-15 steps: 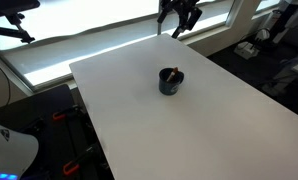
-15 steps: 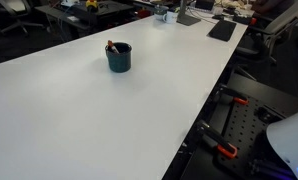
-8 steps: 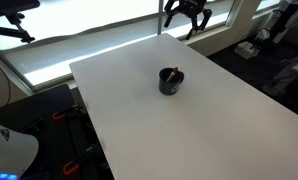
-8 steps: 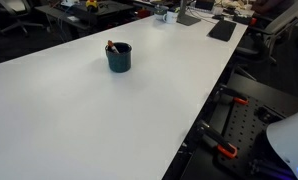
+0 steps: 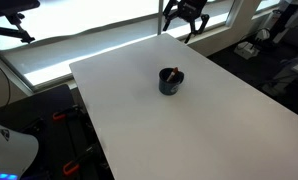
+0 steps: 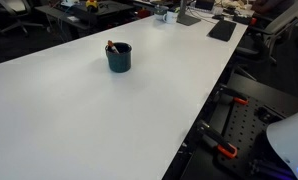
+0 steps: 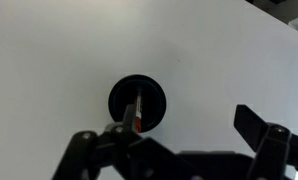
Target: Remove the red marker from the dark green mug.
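While windows [image 5: 89,25] glow, a table [image 5: 219,130] bears the mug [image 5: 171,82].

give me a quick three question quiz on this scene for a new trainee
1. Multiple choice: where is the red marker?
A) standing inside the dark green mug
B) lying flat on the white table
C) held in the gripper

2. True or false: the gripper is shut on the mug.

3. Short answer: in an exterior view, is the gripper right at the mug or up by the table's far edge?

Key
1. A
2. False: it is open and well apart from the mug.
3. Up by the table's far edge.
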Robot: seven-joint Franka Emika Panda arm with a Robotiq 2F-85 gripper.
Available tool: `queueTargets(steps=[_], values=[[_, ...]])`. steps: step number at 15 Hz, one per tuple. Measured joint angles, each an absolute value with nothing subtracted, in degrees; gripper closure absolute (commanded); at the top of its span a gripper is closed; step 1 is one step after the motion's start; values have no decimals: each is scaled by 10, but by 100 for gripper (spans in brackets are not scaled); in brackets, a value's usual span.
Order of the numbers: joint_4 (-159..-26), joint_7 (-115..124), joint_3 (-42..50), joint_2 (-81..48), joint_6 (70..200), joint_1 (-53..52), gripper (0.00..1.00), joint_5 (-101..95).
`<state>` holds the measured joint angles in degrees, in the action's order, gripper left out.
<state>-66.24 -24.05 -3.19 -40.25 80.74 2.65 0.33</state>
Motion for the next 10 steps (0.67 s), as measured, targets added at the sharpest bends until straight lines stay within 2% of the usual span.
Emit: queueTargets(steps=[4, 10], values=[[-661, -264, -32, -406, 819, 28, 0, -8], [-616, -427, -35, -452, 866, 43, 0, -42]])
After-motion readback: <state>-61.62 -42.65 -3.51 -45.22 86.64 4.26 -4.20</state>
